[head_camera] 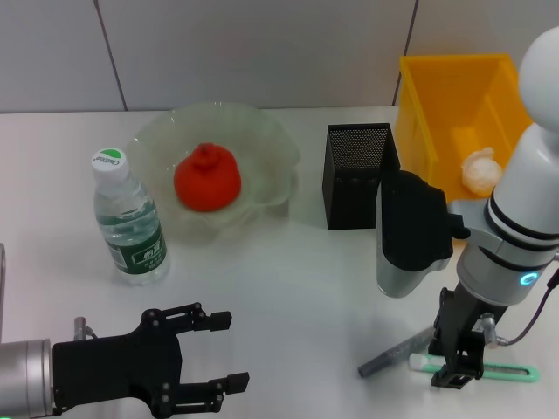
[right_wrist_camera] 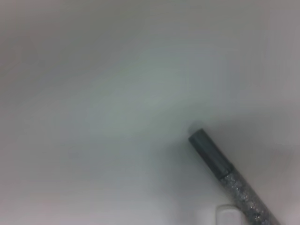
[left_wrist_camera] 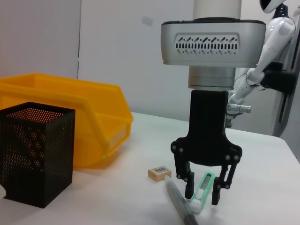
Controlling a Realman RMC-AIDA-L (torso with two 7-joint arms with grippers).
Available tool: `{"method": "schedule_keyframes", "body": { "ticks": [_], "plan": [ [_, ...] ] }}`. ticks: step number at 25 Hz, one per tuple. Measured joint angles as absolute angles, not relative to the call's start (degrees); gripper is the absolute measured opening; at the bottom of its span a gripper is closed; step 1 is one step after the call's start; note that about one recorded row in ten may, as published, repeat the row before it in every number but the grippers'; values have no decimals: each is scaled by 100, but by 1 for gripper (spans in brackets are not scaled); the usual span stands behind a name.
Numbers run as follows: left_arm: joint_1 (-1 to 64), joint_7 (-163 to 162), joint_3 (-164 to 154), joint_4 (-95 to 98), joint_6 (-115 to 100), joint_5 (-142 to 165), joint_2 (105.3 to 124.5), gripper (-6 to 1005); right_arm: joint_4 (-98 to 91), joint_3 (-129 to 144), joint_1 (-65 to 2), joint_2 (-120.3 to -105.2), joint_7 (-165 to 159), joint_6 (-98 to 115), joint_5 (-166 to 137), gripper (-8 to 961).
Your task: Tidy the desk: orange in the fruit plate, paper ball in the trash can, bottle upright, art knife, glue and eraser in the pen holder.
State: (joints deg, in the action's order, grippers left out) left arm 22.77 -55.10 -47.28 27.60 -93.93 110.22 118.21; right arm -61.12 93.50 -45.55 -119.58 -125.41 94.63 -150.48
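Picking up the art knife [left_wrist_camera: 202, 191] looks like the step in hand: right claw [left_wrist_camera: 204, 194] straddles it open on the surface [head_camera: 288, 288] beside the glue [left_wrist_camera: 180, 206], needing to close then carry to the pen holder [head_camera: 356, 175]; left claw [head_camera: 210, 353] idle, open, empty.

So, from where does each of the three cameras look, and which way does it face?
Head view: from the robot's head, down at the table; both arms show, left gripper near, right gripper at the knife.
Left wrist view: low, sideways across the table at the right gripper, jaws astride the green knife.
Right wrist view: close above the table, on the grey pen; no body shows.
Shared: the pen shows in all three.
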Motion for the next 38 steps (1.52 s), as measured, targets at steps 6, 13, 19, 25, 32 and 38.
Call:
{"method": "schedule_keyframes", "body": {
  "ticks": [6, 13, 19, 25, 32, 38],
  "plan": [
    [2277, -5510, -4728, 2760, -9389, 11022, 11821, 782, -6108, 9497, -4534, -11962, -12588, 9367, -15037, 398],
    [2276, -5506, -4728, 2760, -9378, 11032, 11821, 782, -6137, 9511, -4518, -11962, -12622, 9333, -15032, 334],
    [2276, -5504, -4728, 2760, -9371, 11036, 11821, 781, -6127, 9518, -4522, -11962, -12665, 9316, -15032, 270],
    [2268, -5502, -4728, 2760, -9368, 11036, 11821, 781, -6143, 9519, -4516, -11962, -12666, 9304, -15040, 271],
    [2267, -5502, -4729, 2760, -9368, 11039, 11821, 781, -6154, 9519, -4517, -11962, -12666, 9298, -15046, 266],
    [2267, -5502, -4728, 2760, -9369, 11036, 11821, 782, -6138, 9598, -4517, -11962, -12670, 9264, -15053, 258]
  ]
}}
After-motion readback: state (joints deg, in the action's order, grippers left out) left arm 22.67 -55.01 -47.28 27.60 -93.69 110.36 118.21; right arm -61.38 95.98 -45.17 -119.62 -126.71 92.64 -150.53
